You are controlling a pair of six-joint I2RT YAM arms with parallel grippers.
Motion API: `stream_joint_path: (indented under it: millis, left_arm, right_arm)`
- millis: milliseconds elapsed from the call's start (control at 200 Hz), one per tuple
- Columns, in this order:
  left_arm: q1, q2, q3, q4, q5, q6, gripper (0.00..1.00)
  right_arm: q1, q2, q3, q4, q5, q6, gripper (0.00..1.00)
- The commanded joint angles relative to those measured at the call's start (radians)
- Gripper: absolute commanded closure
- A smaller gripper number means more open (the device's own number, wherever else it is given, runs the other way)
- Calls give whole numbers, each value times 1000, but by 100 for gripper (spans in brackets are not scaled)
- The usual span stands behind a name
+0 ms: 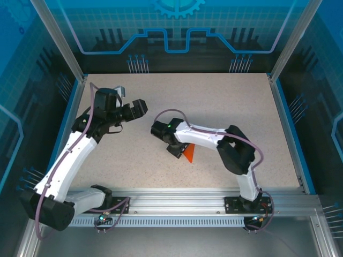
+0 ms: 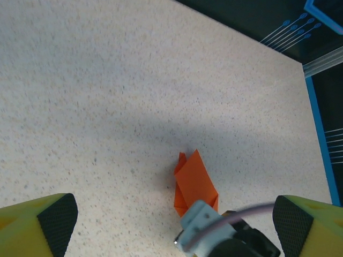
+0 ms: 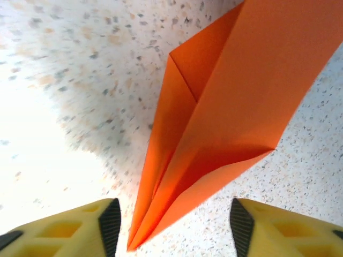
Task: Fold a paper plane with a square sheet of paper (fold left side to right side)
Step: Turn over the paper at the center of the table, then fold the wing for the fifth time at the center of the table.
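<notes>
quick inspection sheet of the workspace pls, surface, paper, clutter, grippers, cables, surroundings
surface: speckled beige table, bare apart from the paper
job's things: orange paper plane, folded to a slim pointed shape with a centre crease, near the middle of the table, its tip between the right gripper's fingers
clutter: nothing seen
grippers: left gripper open wide, raised over the table's left side, away from the paper; right gripper open, a finger on each side of the tip, no contact seen
cables: purple cables loop along each arm, none touching the paper
surroundings: blue see-through panels in metal framing; aluminium rail carrying both bases
</notes>
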Motion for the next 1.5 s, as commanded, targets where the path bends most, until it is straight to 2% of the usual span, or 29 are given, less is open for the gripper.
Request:
stream_joint_path:
  millis: [0, 295, 450, 625, 640, 755, 780, 855, 905, 1060, 1261, 1341, 1496]
  left_arm:
    - [37, 47, -23, 22, 146, -73, 4]
    - [21, 269, -155, 255, 438, -154, 13]
    - [-47, 385, -157, 326, 471, -164, 14]
    - [-113, 523, -124, 392, 476, -184, 14]
    - [-115, 535, -119, 395, 477, -184, 15]
    - [-143, 622, -75, 414, 481, -182, 17]
    - [-148, 639, -65, 413, 478, -179, 17]
    - [-162, 687, -36, 417, 482, -174, 19]
    - [-167, 717, -18, 420, 484, -170, 21]
    - [-179, 788, 19, 429, 490, -139, 36]
    - [-181, 804, 17, 439, 485, -52, 75]
    - [-180, 785, 1, 445, 488, -6, 84]
    - [-179, 740, -35, 457, 508, 88, 93]
  right_arm:
    - [-32, -141, -77, 66, -125, 52, 35]
    - [-189, -472, -391, 359, -319, 185, 30]
    - [-279, -623, -546, 544, -413, 251, 22]
    - [-365, -719, -662, 655, -508, 297, 17]
    - [-371, -725, -671, 663, -515, 299, 14]
    - [-410, -772, -726, 717, -539, 325, 11]
    - [-416, -784, -736, 726, -537, 331, 6]
    - [-434, -817, -772, 762, -539, 341, 5]
    - [-443, -835, -791, 779, -532, 348, 0]
    - [-461, -849, -833, 814, -530, 334, 0]
    - [-468, -776, -792, 761, -523, 251, 0]
    - [-510, -745, -786, 785, -617, 250, 0]
    - [-587, -697, -825, 928, -768, 259, 1]
